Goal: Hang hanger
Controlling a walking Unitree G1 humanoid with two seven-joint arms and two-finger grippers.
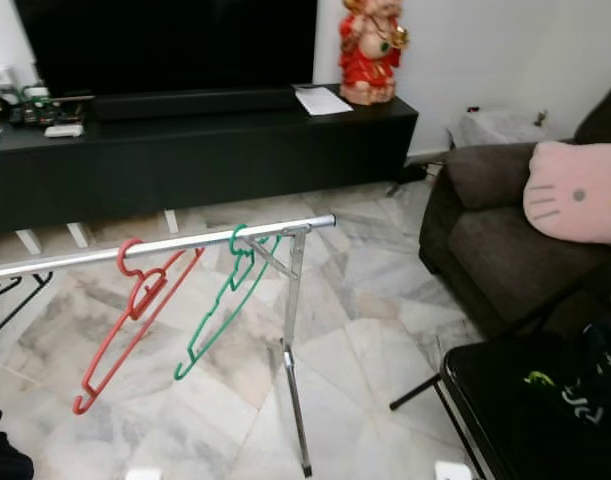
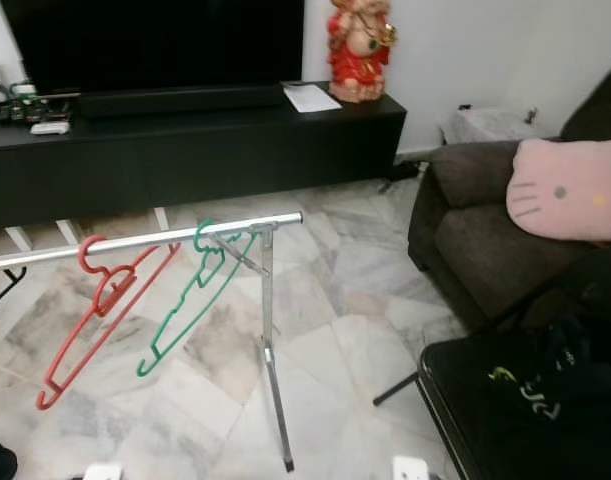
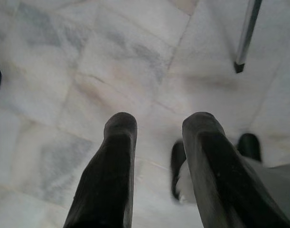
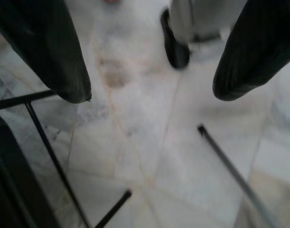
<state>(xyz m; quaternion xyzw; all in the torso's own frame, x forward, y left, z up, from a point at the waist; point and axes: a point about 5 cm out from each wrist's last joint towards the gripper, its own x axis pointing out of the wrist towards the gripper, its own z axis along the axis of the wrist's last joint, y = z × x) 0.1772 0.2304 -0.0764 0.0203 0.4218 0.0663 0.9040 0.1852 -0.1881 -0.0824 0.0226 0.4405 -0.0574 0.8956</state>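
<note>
**Three hangers on the rail, both grippers empty**

A red hanger, a green hanger and a black hanger hung from the silver rail (image 1: 165, 245), left of centre. The left gripper (image 3: 159, 137) and right gripper (image 4: 149, 71) pointed at the marble floor (image 3: 64, 71), well apart from them, fingers spread, holding nothing.

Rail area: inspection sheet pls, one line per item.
Surface: marble floor, bare around the stand.
Job's things: red hanger, green hanger and black hanger hooked on the silver rail.
Clutter: black chair with dark items.
Grippers: left pincer and right pincer open, pointing at the floor, holding nothing.
Cables: nothing seen.
Surroundings: black TV console, red figurine, sofa with pink cushion.
</note>
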